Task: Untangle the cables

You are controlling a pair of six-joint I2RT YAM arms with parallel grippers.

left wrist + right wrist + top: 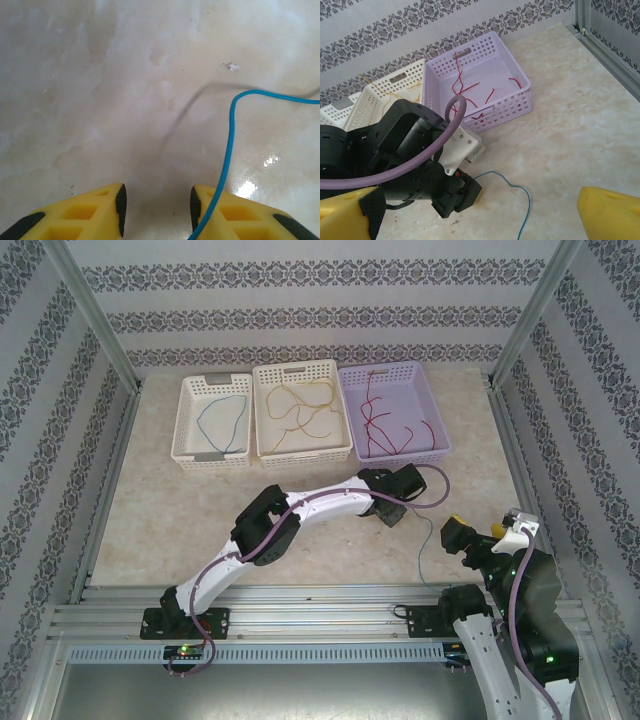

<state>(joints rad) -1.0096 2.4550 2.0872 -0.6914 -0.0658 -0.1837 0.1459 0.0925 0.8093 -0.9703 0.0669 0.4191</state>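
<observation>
Nearly there. Can see red cables (385,425) in lilac basket (446,440), yellow cables (305,405) in cream basket (262,415), one blue cable (222,420) in white basket (184,420). Left to bin: last blue cable (230,145), loose on table (150,510), crossing a finger of left gripper (157,200); jaws narrow but apart, nothing pinched. Right gripper (476,530) wide, empty, nearby.

White basket (211,456), cream basket (305,453) and lilac basket (405,452) line the table's (150,515) far edge.
</observation>
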